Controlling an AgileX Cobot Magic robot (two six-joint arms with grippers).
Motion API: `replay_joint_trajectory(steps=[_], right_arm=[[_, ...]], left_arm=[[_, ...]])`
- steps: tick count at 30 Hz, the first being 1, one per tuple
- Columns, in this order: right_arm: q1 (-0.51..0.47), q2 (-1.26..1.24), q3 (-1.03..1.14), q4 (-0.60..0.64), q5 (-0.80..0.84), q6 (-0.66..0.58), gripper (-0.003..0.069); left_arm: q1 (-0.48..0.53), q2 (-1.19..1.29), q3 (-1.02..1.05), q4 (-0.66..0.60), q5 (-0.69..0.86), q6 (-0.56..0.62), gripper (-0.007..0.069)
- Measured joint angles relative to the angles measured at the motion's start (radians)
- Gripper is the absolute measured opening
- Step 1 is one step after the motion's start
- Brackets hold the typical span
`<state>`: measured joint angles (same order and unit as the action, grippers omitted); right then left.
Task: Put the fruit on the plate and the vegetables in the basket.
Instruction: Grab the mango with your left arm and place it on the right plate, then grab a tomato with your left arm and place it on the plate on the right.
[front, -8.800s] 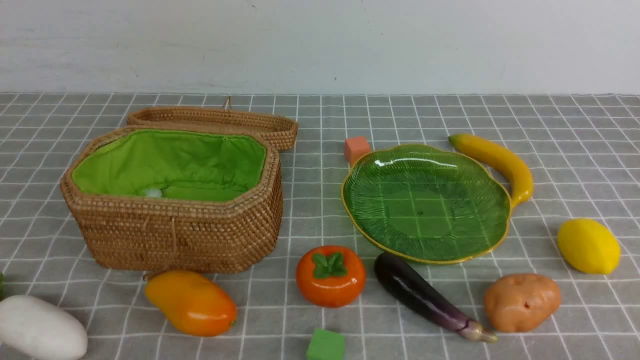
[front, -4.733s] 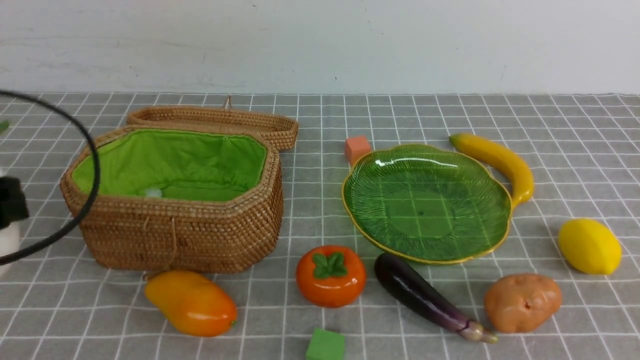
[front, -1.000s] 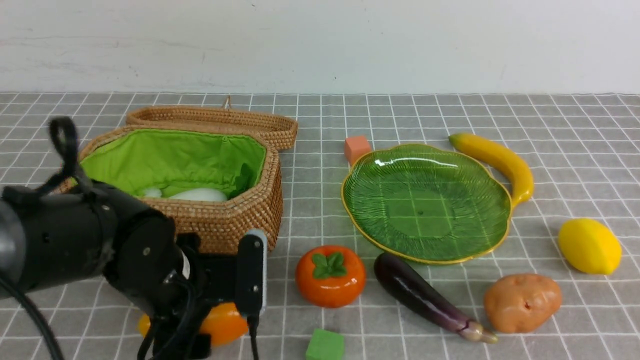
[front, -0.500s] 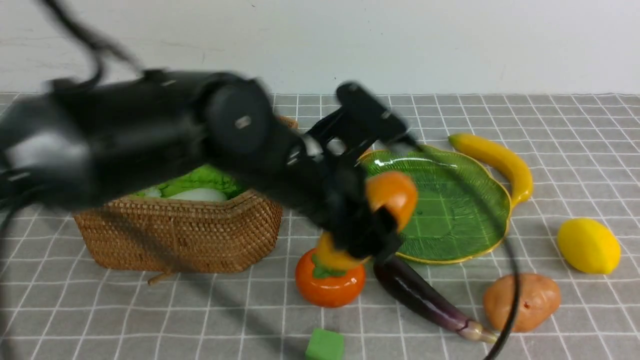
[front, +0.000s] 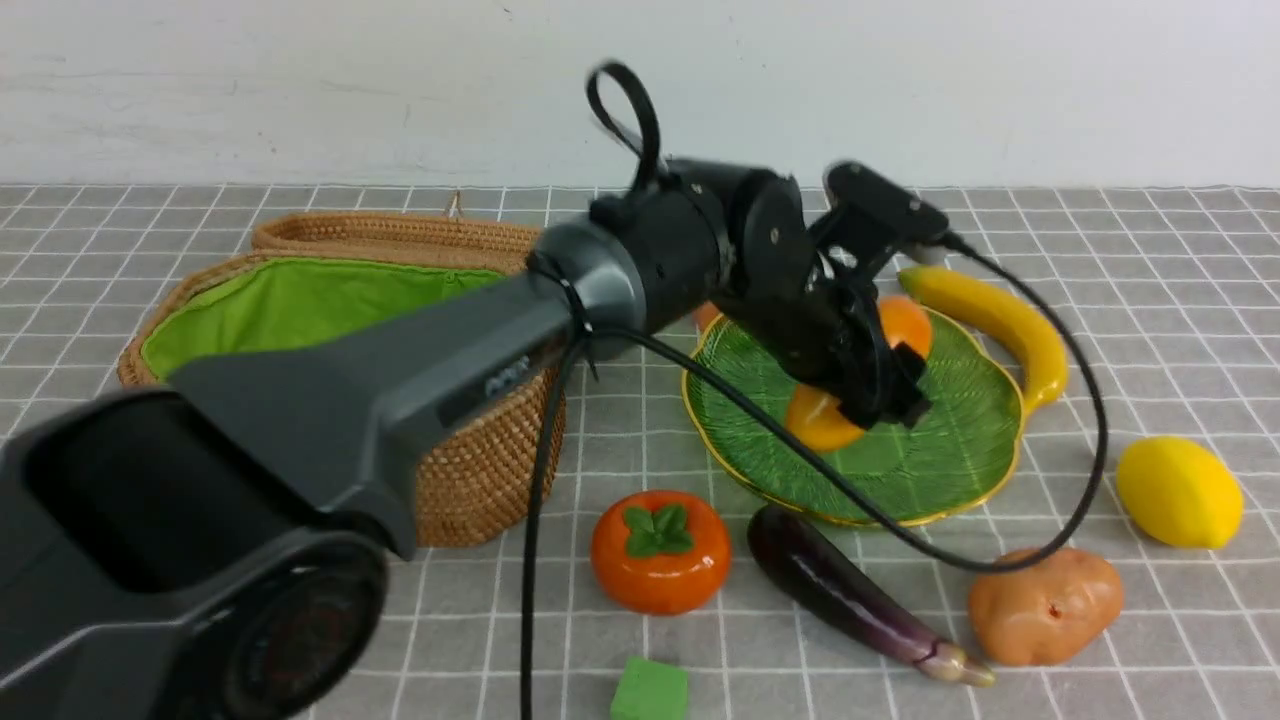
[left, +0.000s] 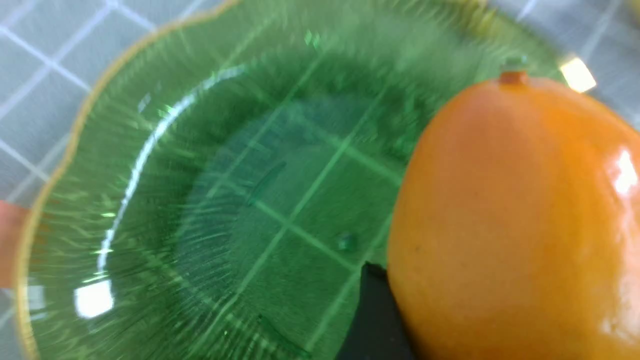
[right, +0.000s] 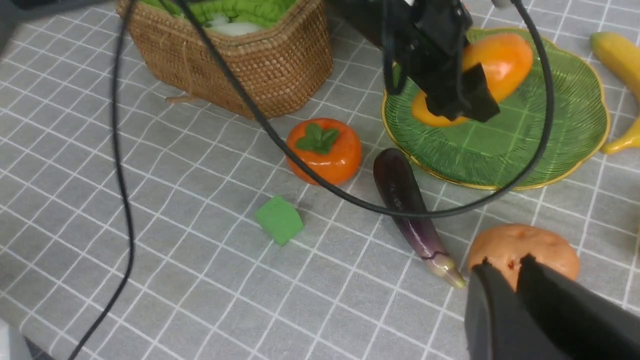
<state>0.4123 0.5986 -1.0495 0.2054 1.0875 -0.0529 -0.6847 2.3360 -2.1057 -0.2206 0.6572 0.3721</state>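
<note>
My left gripper (front: 870, 375) is shut on the orange-yellow mango (front: 818, 422) and holds it tilted low over the green leaf plate (front: 960, 450); whether it touches the glass I cannot tell. The left wrist view shows the mango (left: 510, 220) over the plate (left: 200, 200). The persimmon (front: 660, 550), eggplant (front: 850, 595) and potato (front: 1045, 605) lie in front of the plate, the lemon (front: 1178, 492) to its right, the banana (front: 1000, 320) behind it. The white radish (right: 235, 27) lies in the open basket (front: 470, 470). My right gripper (right: 502, 265) is slightly open and empty in front of the potato (right: 522, 247).
A green cube (front: 650, 692) sits near the front edge and an orange cube (front: 705, 315) is half hidden behind my left arm. The left arm's cable (front: 960, 560) loops over the eggplant and the potato. The basket lid (front: 400, 235) lies open behind the basket.
The radish went into the basket. My left gripper then took the mango from in front of the basket and carried it right, up and over the plate.
</note>
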Motion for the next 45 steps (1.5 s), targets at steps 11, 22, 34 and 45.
replay_joint_trajectory(steps=[11,22,34,45], right_arm=[[0.000,0.000,0.000,0.006,0.020,-0.001,0.0087],[0.000,0.000,0.000,0.006,0.024,-0.001,0.0087],[0.000,-0.025,0.000,0.006,0.053,-0.019,0.0087],[0.000,-0.050,0.008,0.007,0.059,-0.023,0.0087]], left_arm=[[0.000,0.003,-0.008,-0.001,-0.026,-0.001,0.0668],[-0.025,-0.305,0.019,0.151,0.446,-0.241,0.0327],[-0.211,-0.537,0.555,0.451,0.381,-0.480,0.0034],[-0.210,-0.426,0.703,0.692,0.086,-0.517,0.0646]])
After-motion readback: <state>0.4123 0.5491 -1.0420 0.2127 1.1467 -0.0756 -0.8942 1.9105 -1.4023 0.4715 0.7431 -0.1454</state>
